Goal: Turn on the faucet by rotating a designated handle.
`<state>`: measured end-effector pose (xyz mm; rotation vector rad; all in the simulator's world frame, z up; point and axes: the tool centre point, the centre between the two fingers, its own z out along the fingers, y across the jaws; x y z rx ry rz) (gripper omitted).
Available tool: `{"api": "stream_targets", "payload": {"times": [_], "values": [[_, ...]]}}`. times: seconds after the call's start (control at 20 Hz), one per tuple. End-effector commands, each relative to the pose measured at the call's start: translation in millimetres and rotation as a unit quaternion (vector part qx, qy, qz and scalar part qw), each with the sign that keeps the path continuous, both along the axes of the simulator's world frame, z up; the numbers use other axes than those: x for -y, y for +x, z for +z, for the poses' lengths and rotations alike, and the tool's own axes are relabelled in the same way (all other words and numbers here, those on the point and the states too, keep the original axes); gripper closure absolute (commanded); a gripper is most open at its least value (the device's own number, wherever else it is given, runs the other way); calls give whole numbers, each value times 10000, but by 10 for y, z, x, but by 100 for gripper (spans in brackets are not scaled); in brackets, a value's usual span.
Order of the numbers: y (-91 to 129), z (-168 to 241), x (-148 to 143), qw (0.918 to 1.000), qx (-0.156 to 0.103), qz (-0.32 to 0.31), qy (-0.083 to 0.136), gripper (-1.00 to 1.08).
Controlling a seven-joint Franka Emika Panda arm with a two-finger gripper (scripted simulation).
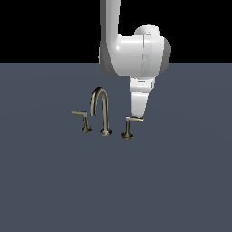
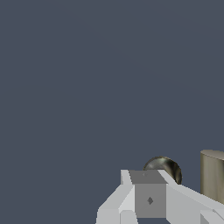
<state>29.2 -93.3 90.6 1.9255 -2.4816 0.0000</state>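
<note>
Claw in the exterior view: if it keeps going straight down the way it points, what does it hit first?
Probably the handle: the claw tip sits right at its flat bar's end. Depth is unclear from this view, so it could pass behind the bar and meet the grey floor instead.

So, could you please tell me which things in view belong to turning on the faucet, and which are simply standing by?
Belongs to the job:
- faucet
- handle, bar jutting to the exterior view's right
- gripper, right at that bar

Standing by:
- twin handle, bar jutting left
- grey floor
</note>
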Motion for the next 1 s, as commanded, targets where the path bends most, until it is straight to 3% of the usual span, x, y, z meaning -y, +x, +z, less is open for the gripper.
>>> {"api": "stream_targets", "payload": {"times": [0.0,0.15,0.75,0.85,0.95], "values": [[1,5,-5,10000,3,7,2,108],[1,5,-5,10000,3,7,2,108],[-391,5,91,10000,3,7,2,108],[-305,6,50,10000,55,36,5,108],[-371,7,25,10000,49,32,4,108]]}}
